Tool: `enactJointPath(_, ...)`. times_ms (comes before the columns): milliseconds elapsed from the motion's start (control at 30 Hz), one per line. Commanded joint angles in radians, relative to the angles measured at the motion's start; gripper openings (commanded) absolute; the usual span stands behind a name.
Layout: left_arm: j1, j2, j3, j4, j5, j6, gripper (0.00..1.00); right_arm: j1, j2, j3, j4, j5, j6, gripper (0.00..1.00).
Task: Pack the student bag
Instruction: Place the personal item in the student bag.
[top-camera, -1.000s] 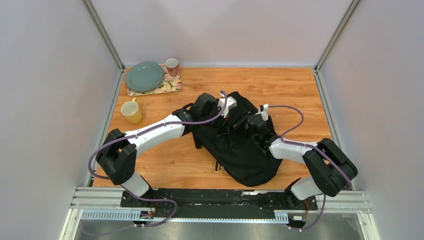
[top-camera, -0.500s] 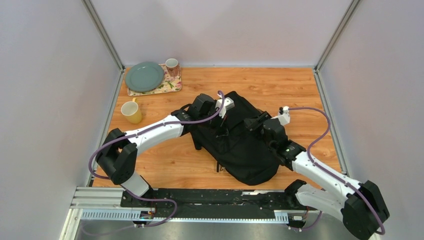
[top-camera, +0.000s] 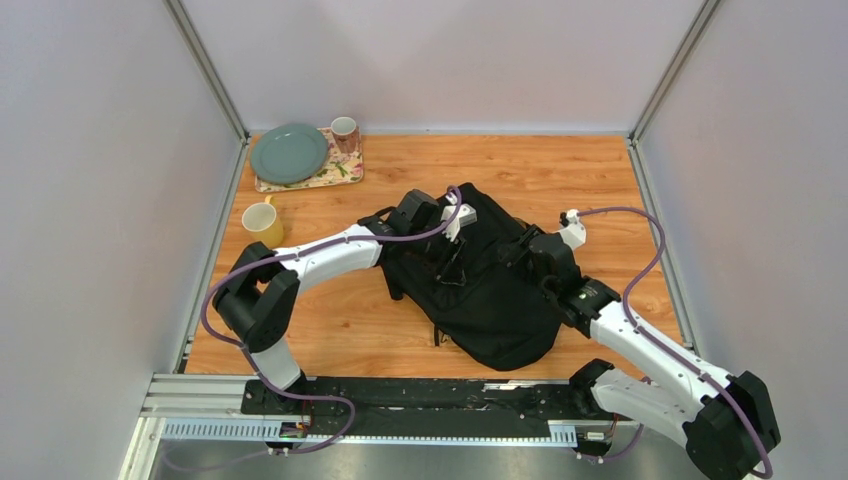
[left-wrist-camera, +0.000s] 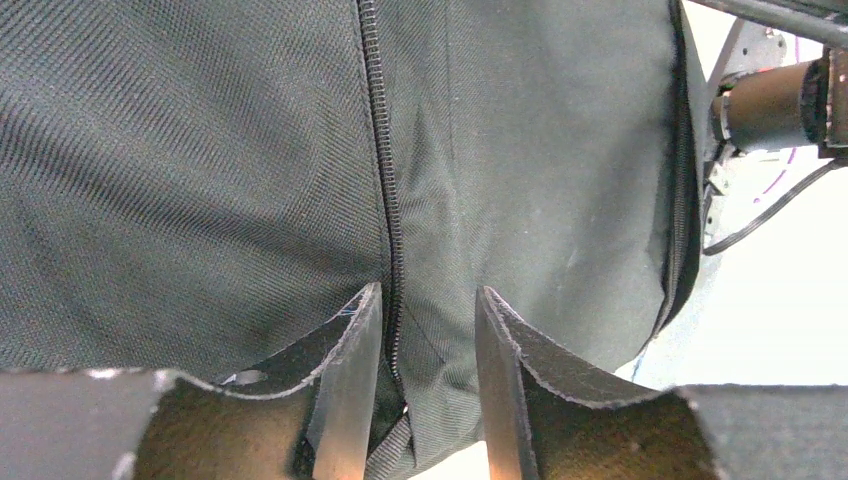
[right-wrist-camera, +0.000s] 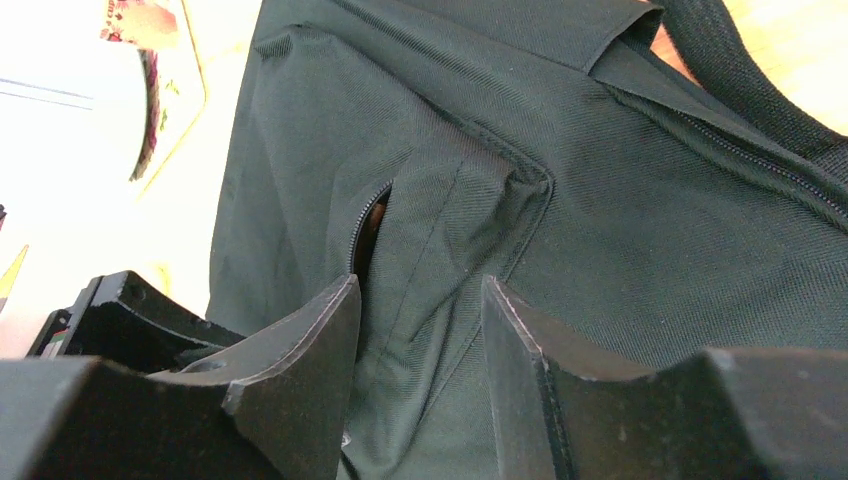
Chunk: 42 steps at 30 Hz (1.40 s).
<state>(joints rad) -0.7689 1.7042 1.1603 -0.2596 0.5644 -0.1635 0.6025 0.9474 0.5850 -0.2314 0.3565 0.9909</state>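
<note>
- the tabletop (top-camera: 560, 170) carries the student bag (top-camera: 490, 300) at its middle, lying flat. the bag's long axis runs from far to near, with the near end leaning a little to the right.
- the left arm (top-camera: 330, 255) reaches in from the left over the far-left part of the bag. the right arm (top-camera: 640, 345) comes in from the near right against the bag's right flank. both are right at the fabric, so neither is clearly the nearer one.
- left jaws: apart, pressed close to the cloth, with nothing clamped. the zip line (left-wrist-camera: 385, 180) runs straight out from the gap between them, in line with their reach.
- right jaws: apart, with a raised fold of fabric standing between them but not pinched. a short open slit in the zip (right-wrist-camera: 368, 225) lies just ahead of them. my judgement is that the next move turns on widening that slit.
- no brand, label or writing can be read on the bag or anywhere else.
</note>
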Motion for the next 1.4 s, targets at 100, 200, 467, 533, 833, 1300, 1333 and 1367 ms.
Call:
enactJointPath(100, -0.004, -0.095, -0.024, -0.066, -0.119, 0.053, 0.52, -0.003, -0.012, 0.053, -0.005, -0.040, -0.044, 0.51)
enactJointPath(200, -0.006, -0.121, -0.028, -0.082, -0.175, 0.053, 0.53, -0.003, -0.009, 0.050, -0.002, -0.059, -0.046, 0.50)
enactJointPath(467, -0.006, -0.098, -0.027, -0.121, 0.004, 0.056, 0.54, -0.003, 0.011, 0.047, 0.014, -0.086, -0.038, 0.50)
enactJointPath(533, -0.006, -0.084, -0.030, -0.128, 0.037, 0.052, 0.54, -0.003, 0.017, 0.049, 0.017, -0.091, -0.038, 0.50)
enactJointPath(833, -0.017, -0.049, -0.013, -0.202, 0.094, 0.099, 0.51, -0.004, 0.056, 0.075, 0.026, -0.116, -0.051, 0.50)
enactJointPath(1300, -0.024, -0.044, -0.033, -0.193, 0.104, 0.119, 0.00, -0.007, 0.163, 0.154, 0.061, -0.195, -0.060, 0.36)
enactJointPath(1333, -0.026, -0.052, -0.040, -0.176, 0.103, 0.120, 0.00, -0.007, 0.177, 0.176, 0.069, -0.214, -0.058, 0.34)
enactJointPath(1367, -0.026, -0.069, -0.047, -0.168, 0.106, 0.122, 0.00, -0.006, 0.206, 0.186, 0.079, -0.231, -0.055, 0.32)
